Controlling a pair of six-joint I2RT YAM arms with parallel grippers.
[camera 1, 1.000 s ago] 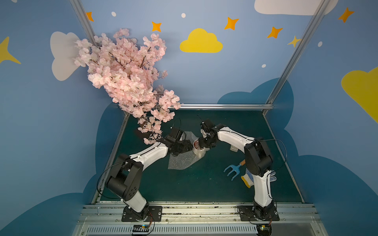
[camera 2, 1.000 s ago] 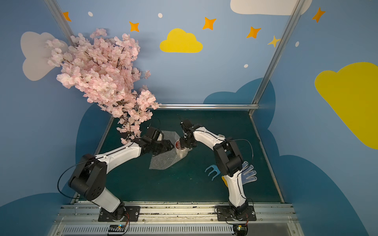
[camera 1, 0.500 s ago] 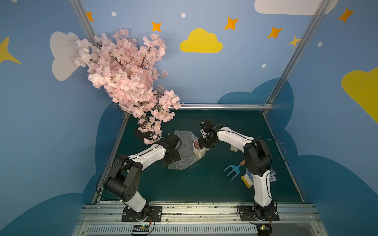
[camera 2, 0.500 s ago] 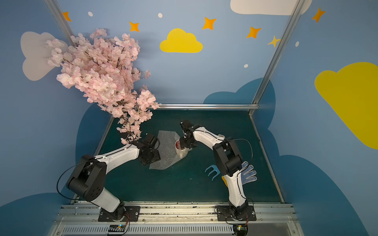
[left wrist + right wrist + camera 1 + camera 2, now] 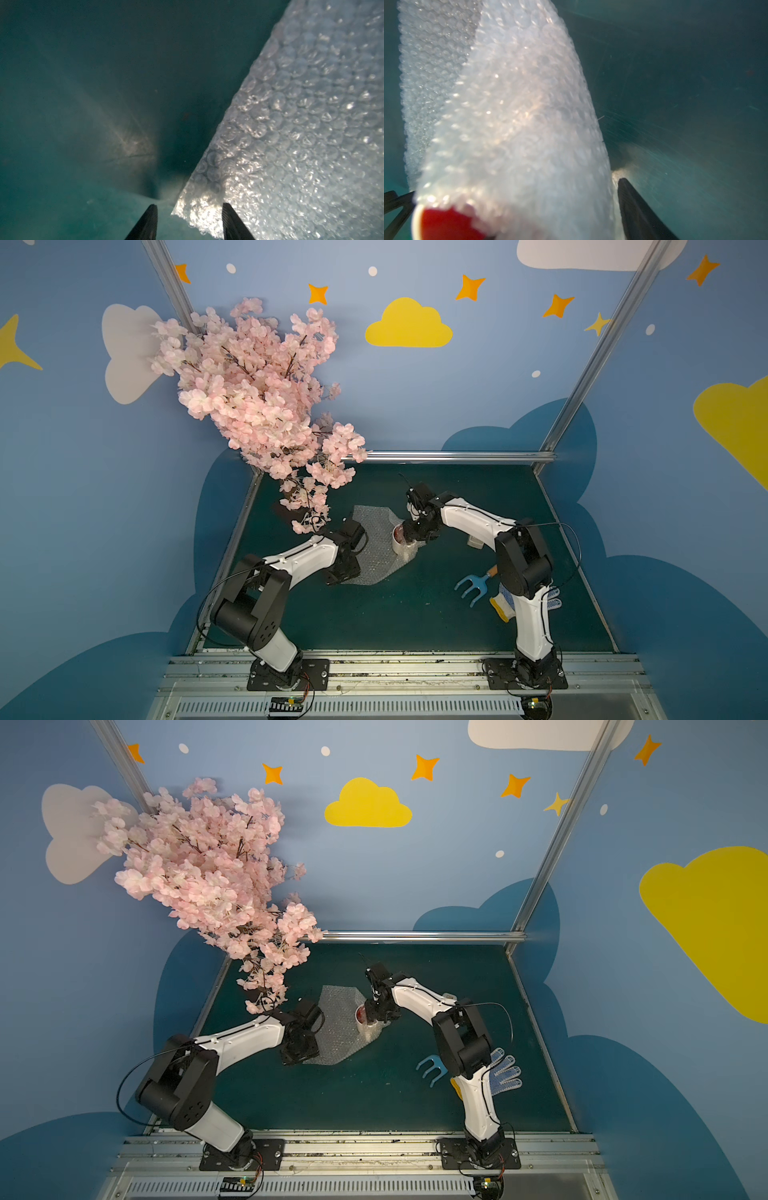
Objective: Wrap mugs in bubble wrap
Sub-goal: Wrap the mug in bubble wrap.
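Note:
The mug [image 5: 400, 540] stands upright on the bubble wrap [image 5: 374, 560] in both top views, white outside and red inside [image 5: 446, 224]. A flap of the bubble wrap [image 5: 508, 104] lies up against its side. My right gripper [image 5: 508, 187] is shut on the mug with that flap pressed between, one finger [image 5: 635, 207] on each side. My left gripper [image 5: 190, 205] is low at the near left corner of the bubble wrap [image 5: 291, 124]. It is open, and the corner lies between its two fingers, one of which [image 5: 228, 220] rests over the sheet.
A blue hand rake [image 5: 471, 587] and a dotted glove [image 5: 505, 1073] lie by the right arm's base. A small white object [image 5: 473, 542] sits behind the right forearm. A pink blossom tree [image 5: 257, 398] overhangs the back left corner of the green mat [image 5: 415, 614].
My left gripper left the mug's side, swung down to the near left corner of the wrap, and its jaws narrowed. The right arm and the mug stayed put.

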